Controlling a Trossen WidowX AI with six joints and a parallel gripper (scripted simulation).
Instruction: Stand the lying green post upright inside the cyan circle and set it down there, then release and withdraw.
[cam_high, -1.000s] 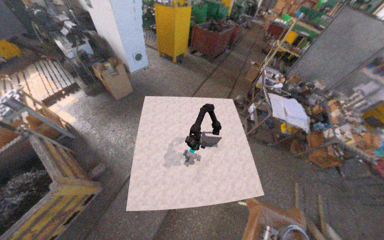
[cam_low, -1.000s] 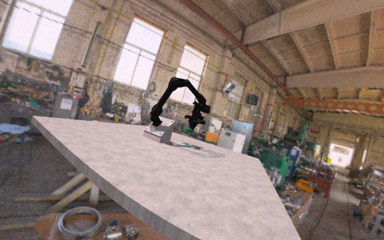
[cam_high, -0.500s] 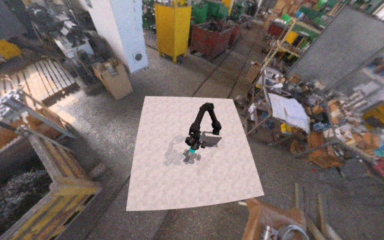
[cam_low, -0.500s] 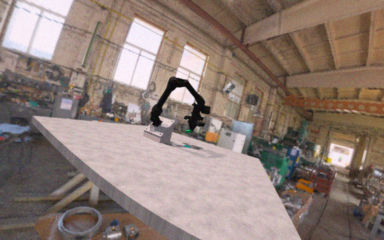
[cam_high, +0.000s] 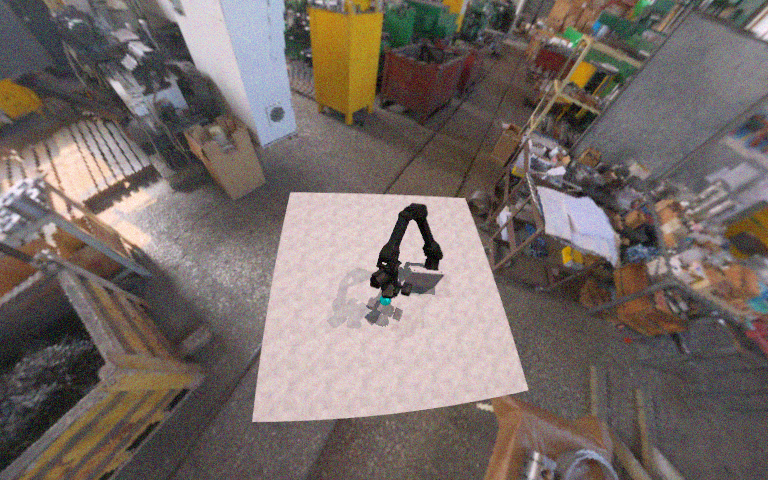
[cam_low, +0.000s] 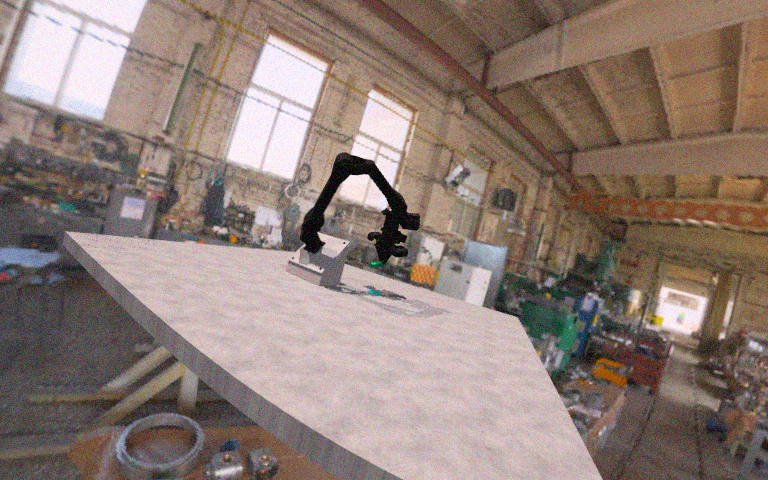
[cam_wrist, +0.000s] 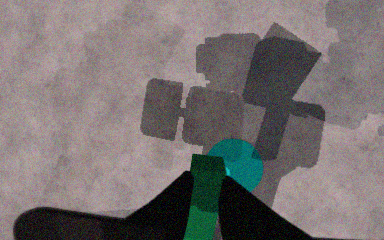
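Observation:
The cyan circle (cam_high: 385, 301) (cam_low: 373, 292) (cam_wrist: 243, 162) lies flat on the pale table; in the wrist view the post and one finger cover its lower left part. My gripper (cam_high: 387, 293) (cam_low: 385, 259) (cam_wrist: 205, 181) points down and is shut on the green post (cam_low: 376, 264) (cam_wrist: 201, 223). It holds the post above the table, close over the circle. In the wrist view the post's end overlaps the circle's left edge. In the exterior view only a short green piece shows, left of the fingertips. The post's exact tilt cannot be told. In the top view the post is hidden.
The arm's grey base mount (cam_high: 424, 279) (cam_low: 322, 266) stands on the table (cam_high: 362, 373) (cam_low: 339, 362) close to the circle. Shadows of the arm and gripper fall over and around the circle. Workshop clutter surrounds the table beyond its edges.

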